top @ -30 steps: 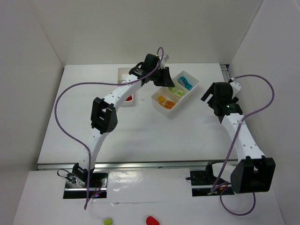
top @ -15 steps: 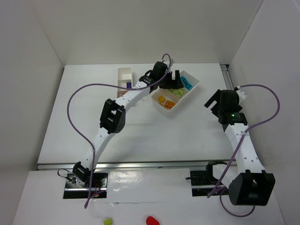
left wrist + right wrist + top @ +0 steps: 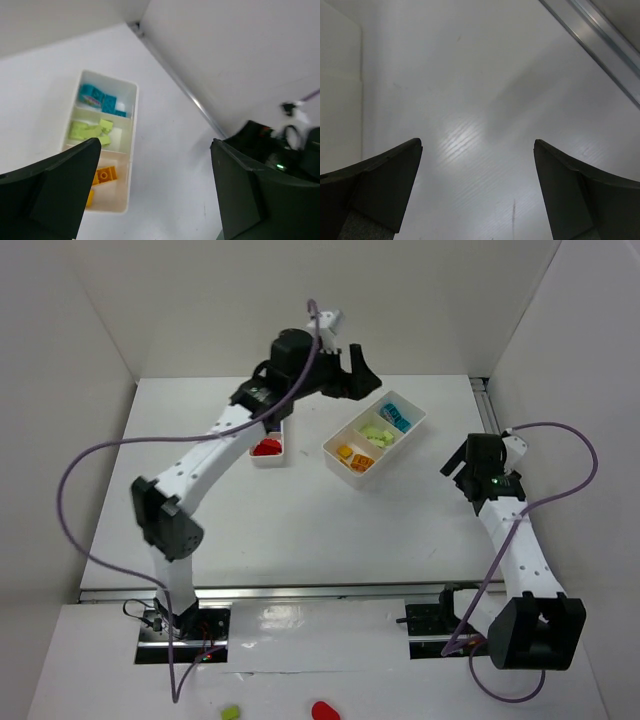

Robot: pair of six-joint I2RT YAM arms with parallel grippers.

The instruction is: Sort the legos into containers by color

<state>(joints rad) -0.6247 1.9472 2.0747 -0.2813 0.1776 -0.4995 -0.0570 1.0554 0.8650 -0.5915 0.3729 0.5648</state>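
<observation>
**1. Wide tray** [image 3: 395,452]. White, three compartments, set askew at the rear middle of the table. The far compartment holds cyan bricks [image 3: 397,418], the middle one lime bricks [image 3: 377,434], the near one orange bricks [image 3: 355,456].

**2. Narrow tray** [image 3: 268,462]. White, left of the wide tray and apart from it. The overhead view shows it mostly hidden under the left arm. A red brick [image 3: 266,448] lies in its near end.

**3. Left gripper** [image 3: 360,375]. Raised behind the trays, fingers spread, holding nothing. Only its wrist view looks down into the wide tray's three colours, and it also catches the right arm [image 3: 280,150].

**4. Right gripper** [image 3: 458,455]. Right of the wide tray, well apart from it. Its opening cannot be read from overhead. Its wrist view shows the fingers wide apart over bare surface.

**5. Setting.** White matte table [image 3: 470,75], an aluminium rail [image 3: 600,35] along its right edge, plain white walls on three sides.
</observation>
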